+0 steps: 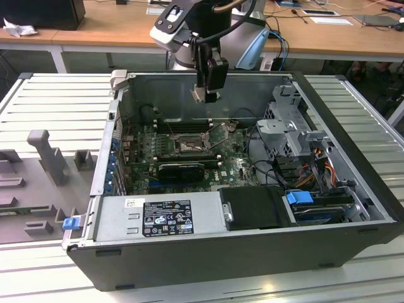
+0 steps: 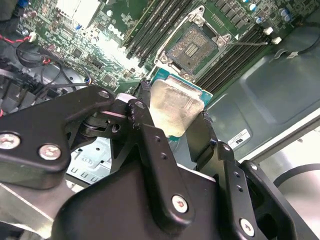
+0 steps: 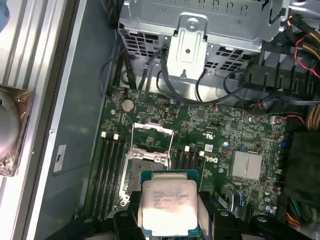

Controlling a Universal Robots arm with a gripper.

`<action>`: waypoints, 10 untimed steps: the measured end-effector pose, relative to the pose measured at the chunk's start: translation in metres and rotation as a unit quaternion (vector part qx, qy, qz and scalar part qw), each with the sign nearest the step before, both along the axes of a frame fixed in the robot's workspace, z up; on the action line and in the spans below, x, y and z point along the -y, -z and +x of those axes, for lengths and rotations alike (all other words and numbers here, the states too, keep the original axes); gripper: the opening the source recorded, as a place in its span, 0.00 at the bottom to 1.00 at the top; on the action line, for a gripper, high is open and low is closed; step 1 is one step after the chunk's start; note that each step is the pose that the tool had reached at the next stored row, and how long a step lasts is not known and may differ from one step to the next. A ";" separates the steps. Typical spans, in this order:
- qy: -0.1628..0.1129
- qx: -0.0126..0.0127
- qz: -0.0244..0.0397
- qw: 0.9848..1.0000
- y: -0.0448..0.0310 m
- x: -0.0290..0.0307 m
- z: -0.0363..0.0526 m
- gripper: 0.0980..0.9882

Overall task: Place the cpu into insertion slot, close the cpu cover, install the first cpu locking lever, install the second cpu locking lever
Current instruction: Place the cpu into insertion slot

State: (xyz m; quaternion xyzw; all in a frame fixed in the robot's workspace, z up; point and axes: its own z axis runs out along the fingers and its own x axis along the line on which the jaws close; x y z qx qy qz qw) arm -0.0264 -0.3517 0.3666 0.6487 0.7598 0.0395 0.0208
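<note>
My gripper (image 1: 206,96) hangs inside the open computer case, above the green motherboard (image 1: 237,167), shut on the cpu (image 2: 172,105). The cpu is a flat square chip with a pale silvery top (image 3: 169,205), held by two edges between the black fingers (image 2: 150,135). Below it lies the insertion slot (image 3: 145,165), a dark square socket with metal edging (image 2: 192,46), partly hidden by the chip in the first wrist view. The cpu cover (image 3: 152,128), a thin metal frame, stands swung open at the socket's right side in the exterior view. The chip is well clear of the socket (image 1: 189,145).
Long black memory slots (image 3: 110,170) flank the socket. A long black card (image 1: 183,169) lies in front of it, then the power supply (image 1: 161,218). A metal drive cage (image 1: 287,126) with cables fills the exterior view's right. Case walls (image 1: 208,85) enclose everything.
</note>
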 end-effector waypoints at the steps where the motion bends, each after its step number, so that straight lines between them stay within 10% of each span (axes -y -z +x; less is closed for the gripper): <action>1: 0.004 0.000 0.000 1.000 0.0001 0.0000 0.0000 0.48; 10: 0.049 0.000 0.000 0.999 0.0011 0.0000 0.0000 0.48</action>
